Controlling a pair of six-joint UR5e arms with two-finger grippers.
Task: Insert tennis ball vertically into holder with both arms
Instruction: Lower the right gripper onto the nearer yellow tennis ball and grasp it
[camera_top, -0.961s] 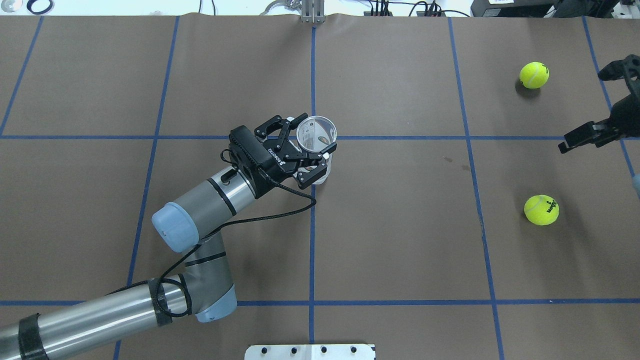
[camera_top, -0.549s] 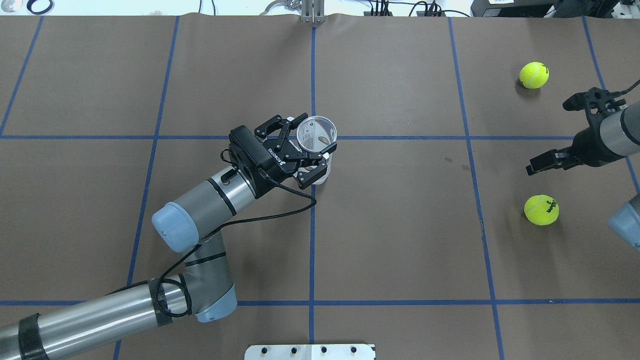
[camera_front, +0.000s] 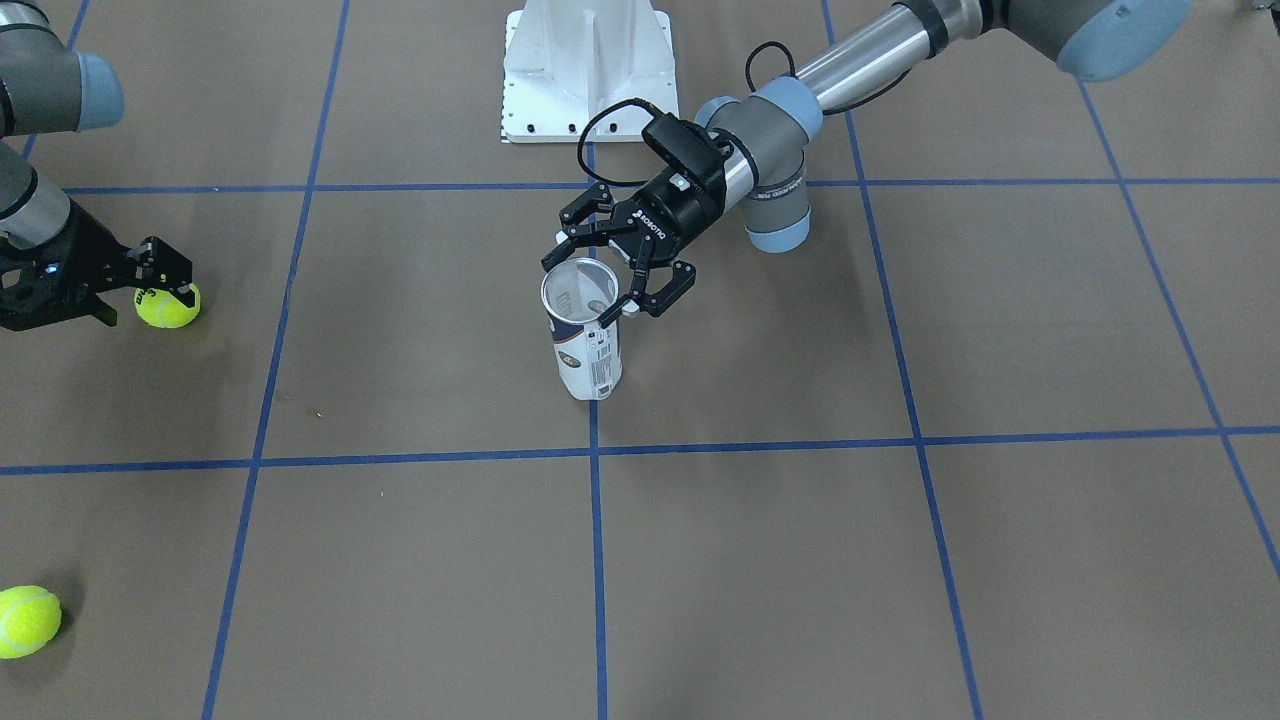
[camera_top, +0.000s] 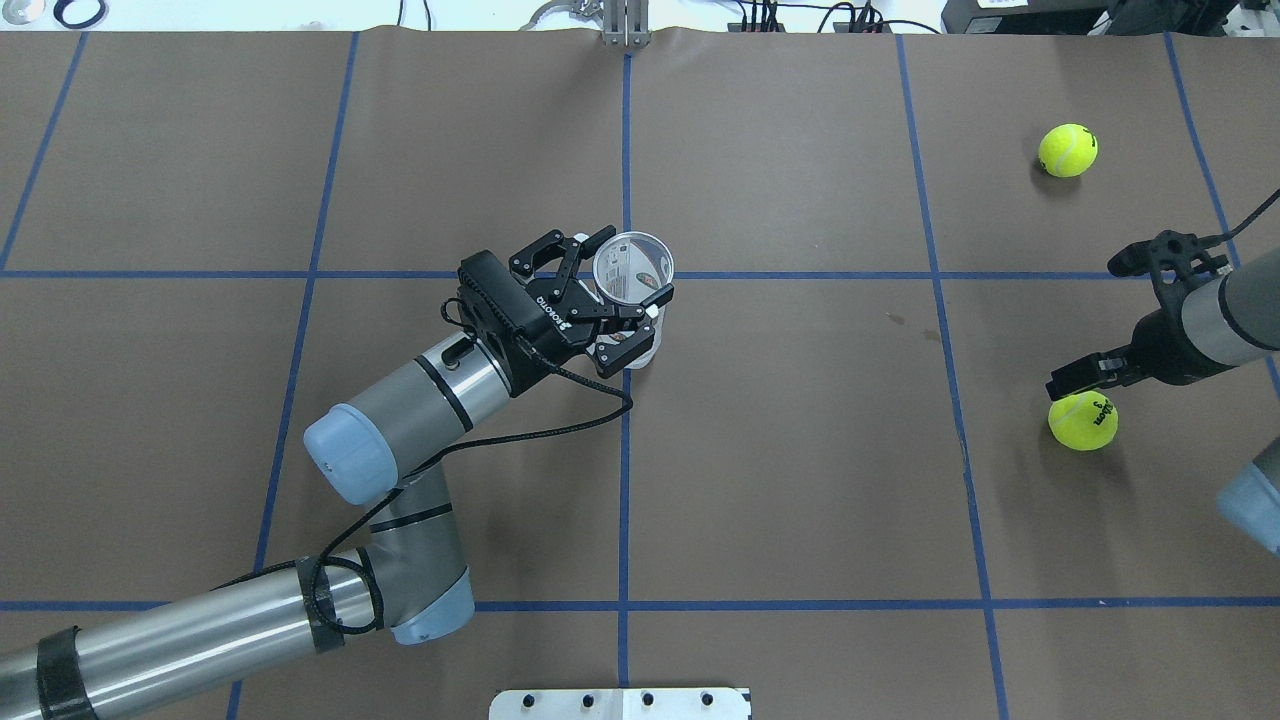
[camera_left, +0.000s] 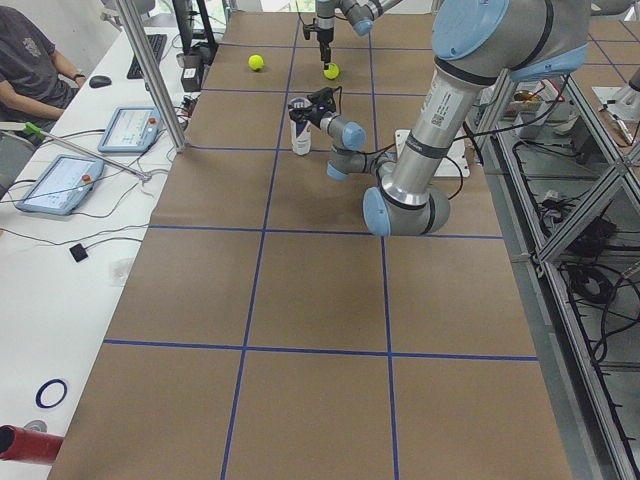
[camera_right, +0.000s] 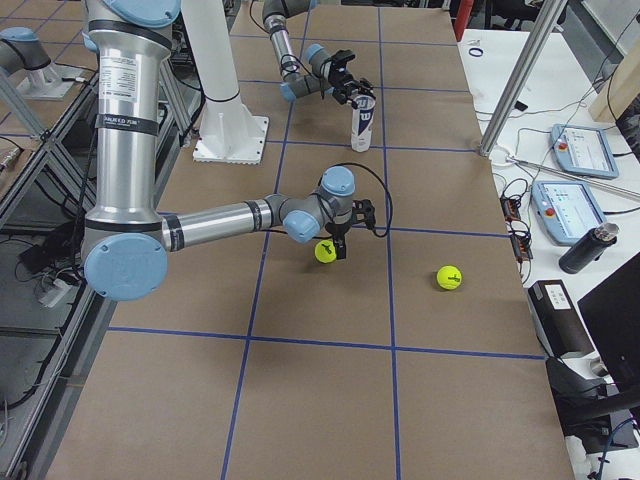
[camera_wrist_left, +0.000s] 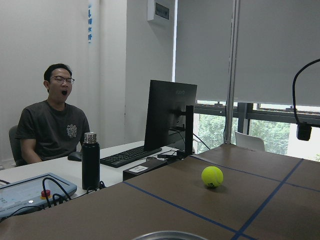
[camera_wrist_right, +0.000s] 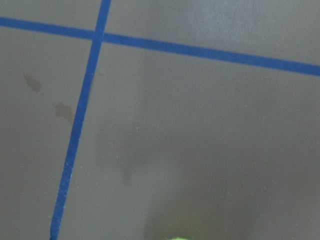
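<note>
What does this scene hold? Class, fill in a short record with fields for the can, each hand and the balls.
Can: slim clear plastic can with white and navy label, upright, open top, no ball visible inside
Left hand: black left hand shut on the can's rim
Right hand: black right hand open, at the nearer yellow-green tennis ball
Other ball: second yellow-green tennis ball, lying free

Both arms (camera_top: 230, 620) are silver-grey tubes with pale blue joint caps and black bands. Lower left of the overhead view, a black cable loops along to the black left pincer (camera_top: 630, 300), white lettering on its body.
</note>
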